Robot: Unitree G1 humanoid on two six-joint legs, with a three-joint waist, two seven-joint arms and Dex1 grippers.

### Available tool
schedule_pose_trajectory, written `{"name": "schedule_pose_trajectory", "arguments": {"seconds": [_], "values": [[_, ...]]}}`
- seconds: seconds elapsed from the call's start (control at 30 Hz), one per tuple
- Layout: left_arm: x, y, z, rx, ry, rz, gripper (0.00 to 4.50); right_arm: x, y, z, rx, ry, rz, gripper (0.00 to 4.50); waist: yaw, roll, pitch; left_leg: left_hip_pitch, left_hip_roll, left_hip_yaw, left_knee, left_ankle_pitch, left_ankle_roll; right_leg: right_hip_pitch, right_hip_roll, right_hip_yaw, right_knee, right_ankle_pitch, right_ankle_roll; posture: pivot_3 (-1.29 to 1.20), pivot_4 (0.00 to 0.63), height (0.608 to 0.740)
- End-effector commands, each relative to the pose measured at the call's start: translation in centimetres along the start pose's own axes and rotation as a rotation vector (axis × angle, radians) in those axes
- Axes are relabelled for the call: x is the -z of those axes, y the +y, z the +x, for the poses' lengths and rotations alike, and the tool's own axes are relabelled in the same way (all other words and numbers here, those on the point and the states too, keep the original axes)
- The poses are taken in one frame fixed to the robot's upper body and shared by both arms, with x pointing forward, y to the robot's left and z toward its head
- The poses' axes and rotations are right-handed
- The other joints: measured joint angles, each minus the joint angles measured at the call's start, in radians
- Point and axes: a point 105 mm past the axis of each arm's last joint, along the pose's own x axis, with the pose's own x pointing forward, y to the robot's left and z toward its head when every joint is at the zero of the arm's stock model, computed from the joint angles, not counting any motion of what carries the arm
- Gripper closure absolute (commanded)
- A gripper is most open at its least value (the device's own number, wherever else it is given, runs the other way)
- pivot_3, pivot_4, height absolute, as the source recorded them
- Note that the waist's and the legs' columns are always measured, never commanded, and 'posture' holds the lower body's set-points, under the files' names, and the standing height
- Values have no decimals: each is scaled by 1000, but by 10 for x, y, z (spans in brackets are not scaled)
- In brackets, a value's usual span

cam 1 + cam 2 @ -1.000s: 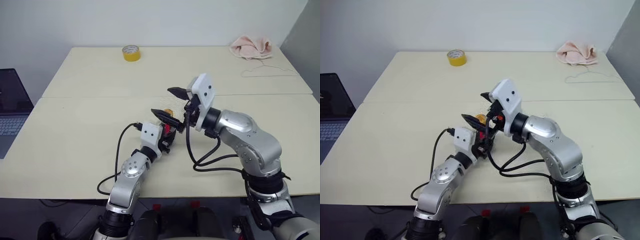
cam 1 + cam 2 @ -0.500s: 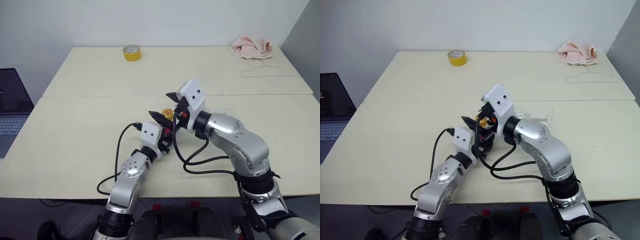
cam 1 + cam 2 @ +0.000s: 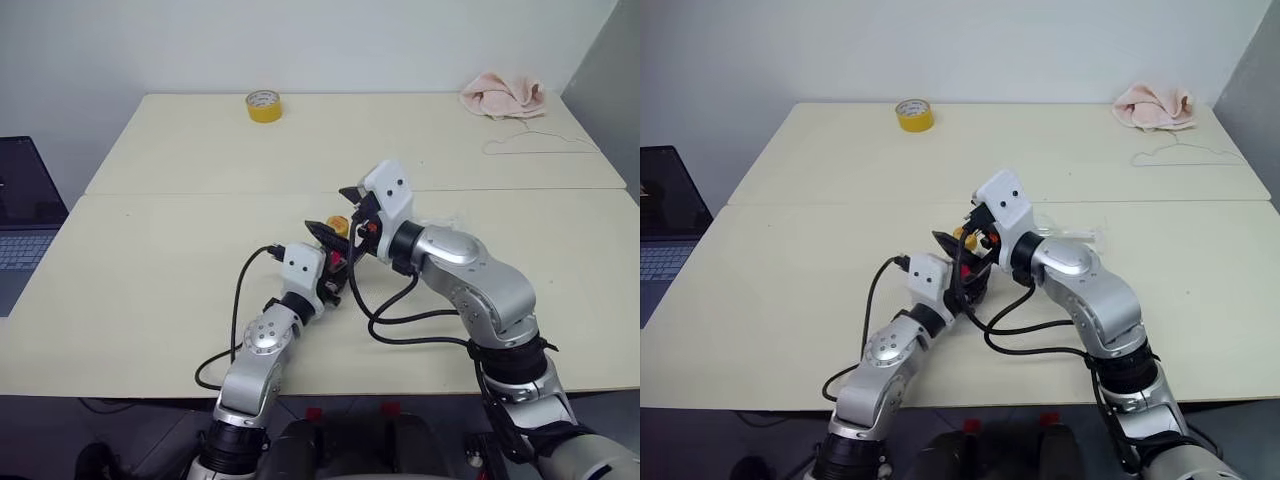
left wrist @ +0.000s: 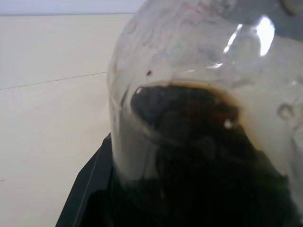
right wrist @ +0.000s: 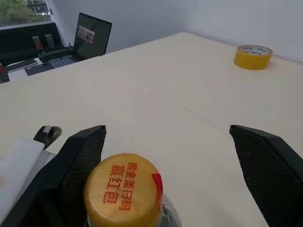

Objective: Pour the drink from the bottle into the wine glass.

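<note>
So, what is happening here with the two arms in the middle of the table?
The left end effector is closed around a small clear bottle with dark drink inside, holding it over the table. The right end effector is wide open, its fingers on either side of the bottle's yellow cap, which is on; nothing has been poured yet. A yellow tape roll and a pink cloth lie at the far edge.

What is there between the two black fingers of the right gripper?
In the right wrist view, the round yellow cap of the clear plastic bottle sits between the right gripper's open fingers, close to one, the other apart.
</note>
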Motion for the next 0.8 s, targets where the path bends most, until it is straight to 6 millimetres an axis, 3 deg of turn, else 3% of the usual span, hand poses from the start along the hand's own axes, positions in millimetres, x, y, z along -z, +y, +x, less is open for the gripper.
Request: {"name": "schedule_pose_trajectory", "arguments": {"seconds": [0.03, 0.4, 0.5, 0.8], "values": [[-25, 2, -1, -7, -105, 18, 2165, -8, -17, -14, 57, -38, -24, 40, 0, 0, 0, 0, 0, 0, 0, 0, 0, 0, 0, 0, 0, 0, 0, 0, 150, 740], [-28, 2, 1, -4, -114, 22, 2165, -3, -11, -44, -75, -46, -72, 40, 1, 0, 0, 0, 0, 1, 0, 0, 0, 0, 0, 0, 0, 0, 0, 0, 150, 740], [-28, 3, 0, -6, -116, 25, 2165, -25, 8, -53, -211, -163, 4, 40, 1, 0, 0, 0, 1, 1, 0, 0, 0, 0, 0, 0, 0, 0, 0, 0, 150, 740], [-33, 1, -1, -2, -155, 46, 2165, -28, 3, -24, -115, -139, 102, 40, 0, 0, 0, 0, 0, 0, 0, 0, 0, 0, 0, 0, 0, 0, 0, 0, 150, 740]]}}
